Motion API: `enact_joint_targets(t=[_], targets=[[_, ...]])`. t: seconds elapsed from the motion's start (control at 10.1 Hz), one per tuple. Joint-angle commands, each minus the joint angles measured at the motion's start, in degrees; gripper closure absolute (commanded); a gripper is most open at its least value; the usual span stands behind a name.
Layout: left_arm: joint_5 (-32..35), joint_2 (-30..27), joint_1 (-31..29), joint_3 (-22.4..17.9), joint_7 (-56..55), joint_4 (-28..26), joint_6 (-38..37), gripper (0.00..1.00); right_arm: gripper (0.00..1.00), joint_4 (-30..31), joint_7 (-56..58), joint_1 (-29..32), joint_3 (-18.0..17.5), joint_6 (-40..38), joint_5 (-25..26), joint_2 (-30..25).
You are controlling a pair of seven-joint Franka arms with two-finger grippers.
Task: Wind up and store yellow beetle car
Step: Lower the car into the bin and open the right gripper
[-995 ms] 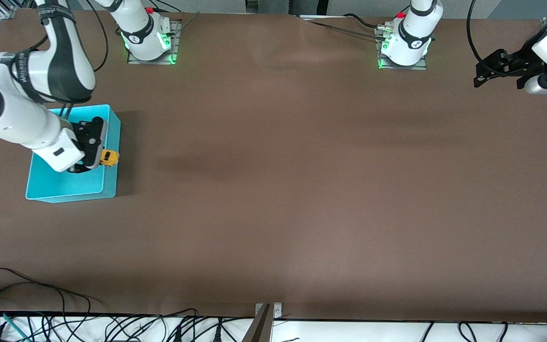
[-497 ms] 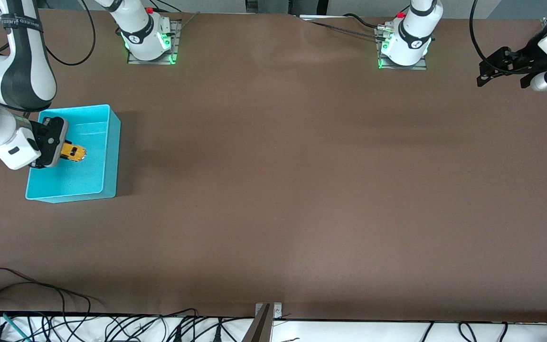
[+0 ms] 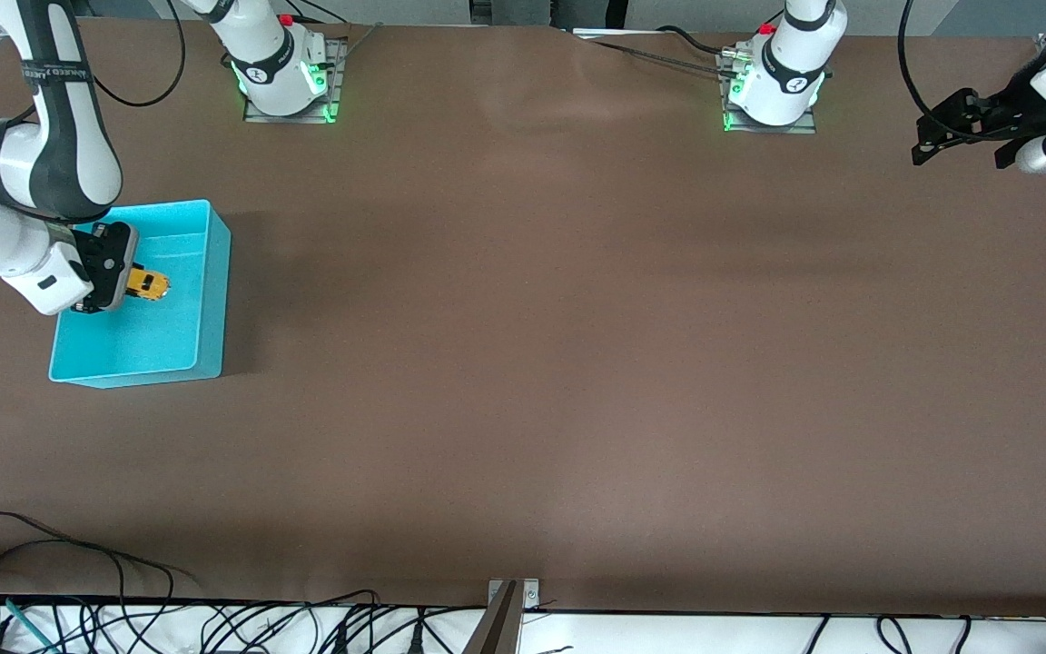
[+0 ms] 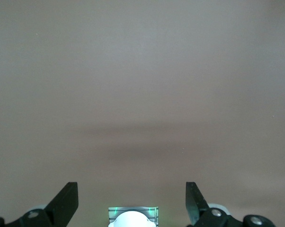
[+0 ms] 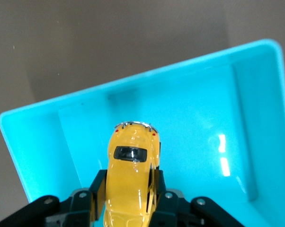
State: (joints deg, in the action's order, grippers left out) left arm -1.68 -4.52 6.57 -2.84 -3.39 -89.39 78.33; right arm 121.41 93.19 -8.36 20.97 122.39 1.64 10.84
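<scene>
The yellow beetle car [image 3: 149, 285] is clamped by its sides between the fingers of the right tool [image 3: 123, 282], held in the air over the inside of the turquoise bin [image 3: 211, 300]; in the right wrist view the car [image 5: 131, 177] points away from the tool [image 5: 128, 198], its dark window up and the bin's [image 5: 256, 118] floor beneath it. The wheels do not touch that floor. The bin is an open rectangular tub with nothing else visible in it, standing on the brown worktop [image 3: 541, 363] at the right arm's end, nearer to the front camera than the right arm's base [image 3: 282, 77]. The worktop around the bin is a plain matte brown sheet. Well apart from the bin, at the left arm's end, the left tool [image 3: 959, 127] waits over the worktop with its fingers [image 4: 66, 201] spread wide and holding nothing. Nearer to the front camera than the bin, black cables [image 3: 214, 622] lie along the worktop's edge.
</scene>
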Motion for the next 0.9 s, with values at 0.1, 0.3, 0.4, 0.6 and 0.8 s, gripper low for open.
enact_joint_targets(t=[0.1,0.3,0.4,0.6,0.8], targets=[[-1.6,1.3,-0.5,-0.1,-0.1,2.5,-1.3,0.00,1.00,4.3,2.6,-0.3,3.3,5.0,-0.5,0.2],[-1.6,1.3,-0.6,-0.2,0.0,2.5,-1.3,0.00,1.00,4.4,7.6,-0.3,3.5,9.1,-0.8,3.3],[-1.6,1.3,-0.6,-0.2,0.0,2.5,-1.4,0.00,1.00,4.4,8.4,-0.3,3.5,9.8,-0.9,4.5],[-1.6,1.3,-0.6,-0.2,0.0,2.5,-1.4,0.00,1.00,4.4,10.8,1.1,3.5,11.5,-2.1,6.3],[-1.5,1.4,-0.7,-0.2,0.0,2.5,-1.4,0.00,1.00,4.3,11.8,1.2,3.4,12.9,-3.7,8.3]])
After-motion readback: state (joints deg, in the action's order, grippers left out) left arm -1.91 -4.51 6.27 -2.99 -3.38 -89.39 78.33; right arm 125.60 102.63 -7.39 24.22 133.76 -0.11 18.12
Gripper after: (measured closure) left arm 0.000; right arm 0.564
